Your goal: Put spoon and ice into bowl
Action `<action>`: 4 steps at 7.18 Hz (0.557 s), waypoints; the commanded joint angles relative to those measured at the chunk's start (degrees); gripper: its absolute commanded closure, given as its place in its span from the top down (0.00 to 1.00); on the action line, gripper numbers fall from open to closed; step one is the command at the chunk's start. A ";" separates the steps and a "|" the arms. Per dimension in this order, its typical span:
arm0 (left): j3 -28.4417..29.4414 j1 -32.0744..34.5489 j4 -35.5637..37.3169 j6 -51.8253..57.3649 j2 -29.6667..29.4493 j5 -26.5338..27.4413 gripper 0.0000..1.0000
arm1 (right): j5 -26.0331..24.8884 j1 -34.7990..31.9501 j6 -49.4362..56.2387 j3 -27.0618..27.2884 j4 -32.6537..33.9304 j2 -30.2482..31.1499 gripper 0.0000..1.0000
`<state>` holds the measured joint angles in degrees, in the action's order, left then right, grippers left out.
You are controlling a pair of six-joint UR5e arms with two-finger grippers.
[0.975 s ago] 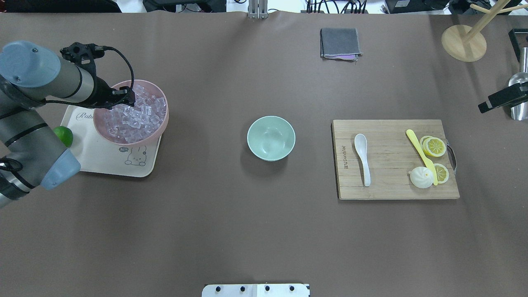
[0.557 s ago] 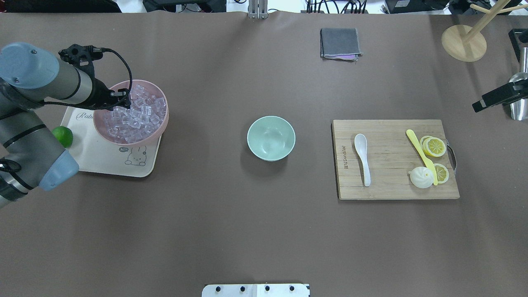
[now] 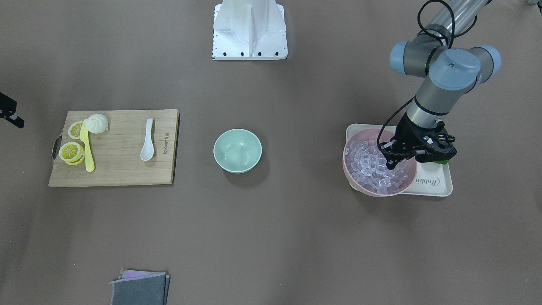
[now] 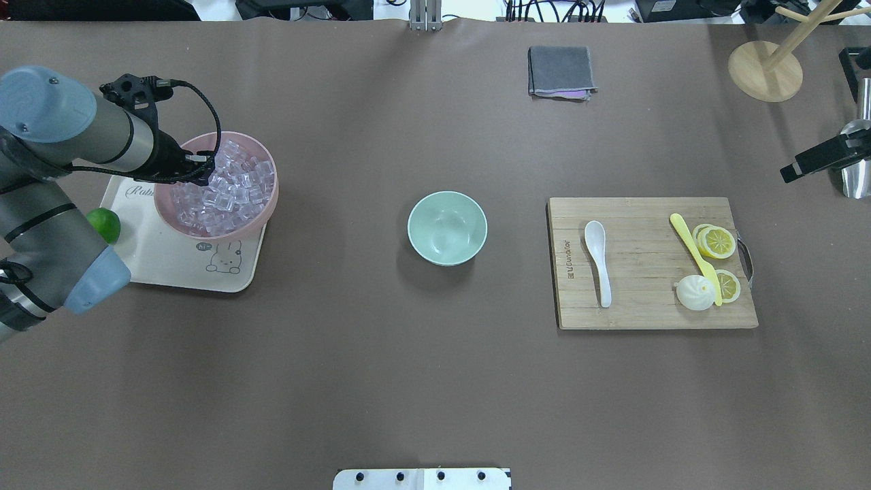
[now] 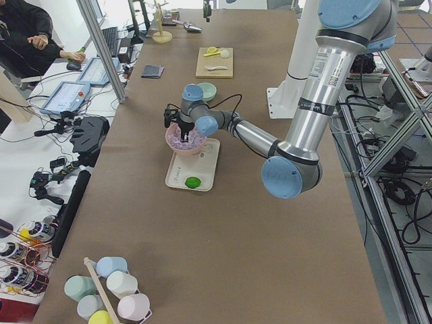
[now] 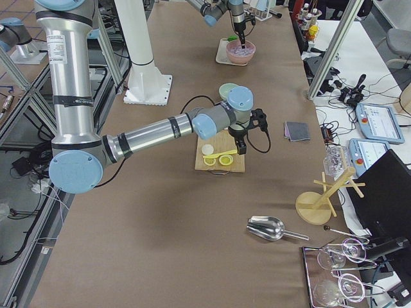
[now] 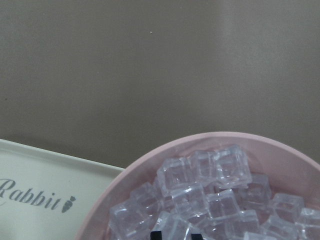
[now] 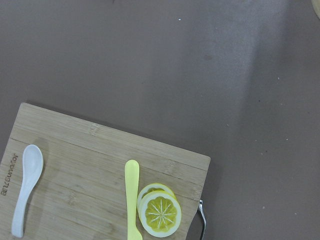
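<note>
The white spoon [image 4: 597, 262] lies on the wooden cutting board [image 4: 646, 306], handle toward me; it also shows in the right wrist view [image 8: 25, 190]. The mint-green bowl [image 4: 447, 227] stands empty at the table's middle. The ice [image 4: 235, 187] fills the pink bowl [image 4: 216, 235] on the left. My left gripper [image 4: 201, 175] reaches down into the ice; in the left wrist view its tips [image 7: 176, 235] stand close together. My right gripper [image 4: 820, 160] hovers at the far right edge, beyond the board; I cannot tell its jaws.
The pink bowl sits on a cream tray [image 4: 170, 265] with a lime [image 4: 104, 223]. The board also bears a yellow knife [image 4: 694, 255], lemon slices [image 4: 718, 241] and a white bun [image 4: 695, 292]. A grey cloth [image 4: 560, 71] and a wooden stand [image 4: 765, 70] are at the back.
My left gripper has barely moved within the pink bowl. My right arm has barely moved.
</note>
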<state>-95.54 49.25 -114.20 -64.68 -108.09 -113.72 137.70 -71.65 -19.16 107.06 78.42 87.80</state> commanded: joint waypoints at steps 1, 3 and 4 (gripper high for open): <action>-3.32 1.63 0.73 0.00 0.07 -1.67 0.00 | -0.24 0.02 0.00 -0.01 0.07 0.00 1.00; -4.04 3.66 1.88 0.00 -0.02 -4.48 0.10 | -0.24 0.37 0.00 -0.01 0.07 0.00 1.00; -3.69 3.49 1.79 -0.44 -0.11 -4.23 0.54 | -0.24 0.45 -0.09 -0.01 0.07 0.00 1.00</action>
<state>-99.34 52.48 -112.50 -64.80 -108.12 -117.64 137.47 -71.33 -19.18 107.05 78.48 87.80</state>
